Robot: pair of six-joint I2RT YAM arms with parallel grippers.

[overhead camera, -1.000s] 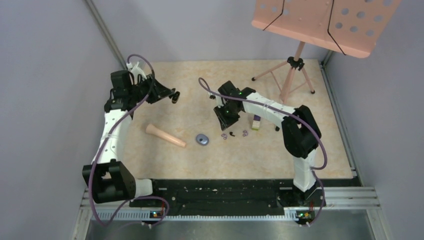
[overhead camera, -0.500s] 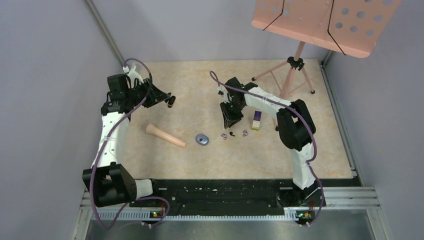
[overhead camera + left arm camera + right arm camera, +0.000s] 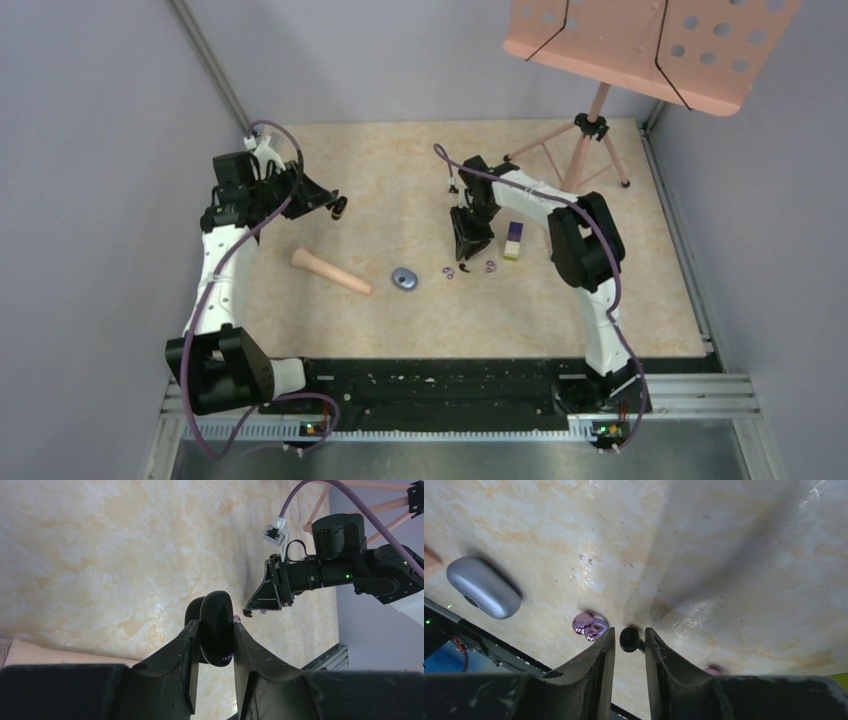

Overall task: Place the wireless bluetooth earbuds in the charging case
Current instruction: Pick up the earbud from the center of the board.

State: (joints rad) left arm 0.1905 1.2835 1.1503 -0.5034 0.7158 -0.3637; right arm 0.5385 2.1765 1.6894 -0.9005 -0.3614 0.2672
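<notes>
My left gripper (image 3: 338, 207) hangs above the table's back left, shut on a black rounded charging case (image 3: 216, 612). My right gripper (image 3: 468, 248) points down over the earbuds. In the right wrist view its fingers (image 3: 605, 650) are slightly apart on either side of a black earbud (image 3: 629, 639), with a small gap on each side. A pale purple ring-like earbud (image 3: 589, 624) lies just left of the left finger. Another purple one (image 3: 714, 670) peeks out behind the right finger. From above, the buds (image 3: 466, 268) lie in a short row. I make out only three.
A grey-blue oval case (image 3: 404, 278) lies closed left of the buds, also in the right wrist view (image 3: 483, 593). A pink cone (image 3: 331, 272) lies further left. The purple-and-yellow block (image 3: 512, 241) stands right of my right gripper. A pink music stand (image 3: 585, 140) is at the back right.
My right gripper has swung right and come down over the earbuds, now straddling the black one. My left gripper has drawn back slightly to the left with the black case.
</notes>
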